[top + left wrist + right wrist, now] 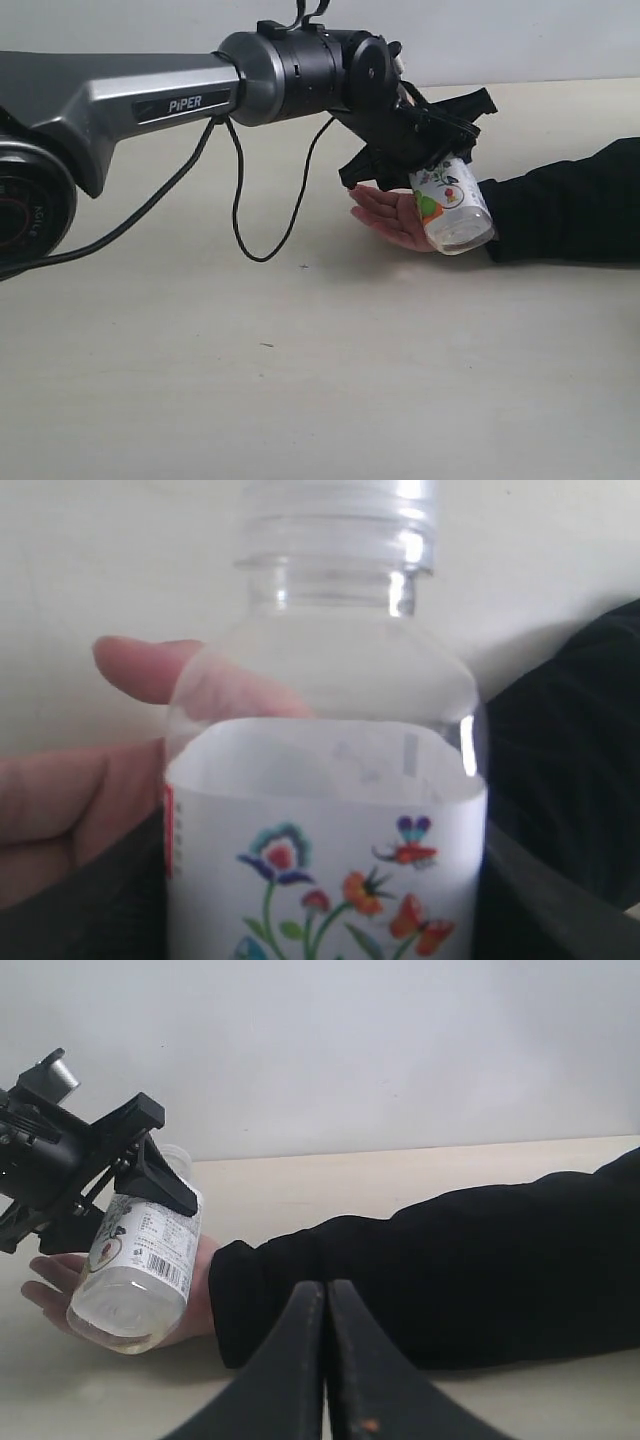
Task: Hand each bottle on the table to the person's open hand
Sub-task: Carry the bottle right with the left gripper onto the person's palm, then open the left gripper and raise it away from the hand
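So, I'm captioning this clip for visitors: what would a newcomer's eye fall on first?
The left gripper on the big grey-and-black arm clamps a tilted clear plastic bottle with a white floral label, right over a bare open hand, centre-right of the exterior view. A black sleeve trails from that hand across the pale beige table.

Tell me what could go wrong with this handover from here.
1. The floral bottle hangs tilted in the left gripper, its base over the heel of the person's open hand; released now, it could roll onto the table.
2. The hand lies open, not closed round the bottle, so it may not catch it.
3. The gripper's fingers sit close above the palm; pushing lower could pinch it.
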Action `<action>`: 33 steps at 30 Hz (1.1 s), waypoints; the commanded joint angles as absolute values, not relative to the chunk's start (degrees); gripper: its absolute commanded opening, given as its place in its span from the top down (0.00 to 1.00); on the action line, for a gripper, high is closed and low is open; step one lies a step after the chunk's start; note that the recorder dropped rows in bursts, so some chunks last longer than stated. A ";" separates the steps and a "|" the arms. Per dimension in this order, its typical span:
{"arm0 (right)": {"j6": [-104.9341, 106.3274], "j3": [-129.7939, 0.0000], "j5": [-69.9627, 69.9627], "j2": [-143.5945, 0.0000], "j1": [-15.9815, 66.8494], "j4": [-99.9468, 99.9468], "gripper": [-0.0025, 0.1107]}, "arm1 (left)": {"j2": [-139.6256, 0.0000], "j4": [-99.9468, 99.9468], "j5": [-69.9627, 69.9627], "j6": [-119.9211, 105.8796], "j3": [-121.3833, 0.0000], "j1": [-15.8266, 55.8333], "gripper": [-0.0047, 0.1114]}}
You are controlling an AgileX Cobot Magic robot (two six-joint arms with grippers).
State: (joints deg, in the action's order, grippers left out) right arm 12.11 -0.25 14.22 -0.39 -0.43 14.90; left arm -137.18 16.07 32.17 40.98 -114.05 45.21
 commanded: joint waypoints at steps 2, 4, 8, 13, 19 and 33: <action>12.17 0.00 14.04 0.00 -0.28 14.86 0.98 | -137.71 15.63 33.45 40.83 -114.24 44.46 0.90; 12.17 0.00 14.04 0.00 -0.28 14.86 0.98 | -137.71 15.63 33.82 40.83 -114.24 44.46 0.80; 12.17 0.00 14.04 0.00 -0.28 14.86 0.98 | -137.71 15.63 33.96 40.73 -114.24 44.46 0.54; 12.17 0.00 14.04 0.00 -0.28 14.86 0.98 | -137.71 15.63 34.40 40.62 -114.24 44.46 0.23; 12.17 0.00 14.04 0.00 -0.28 14.86 0.98 | -136.58 17.02 35.29 37.31 -114.24 44.46 0.16; 12.17 0.00 14.04 0.00 -0.28 14.86 0.98 | -128.00 17.25 40.96 29.65 -114.24 44.77 0.16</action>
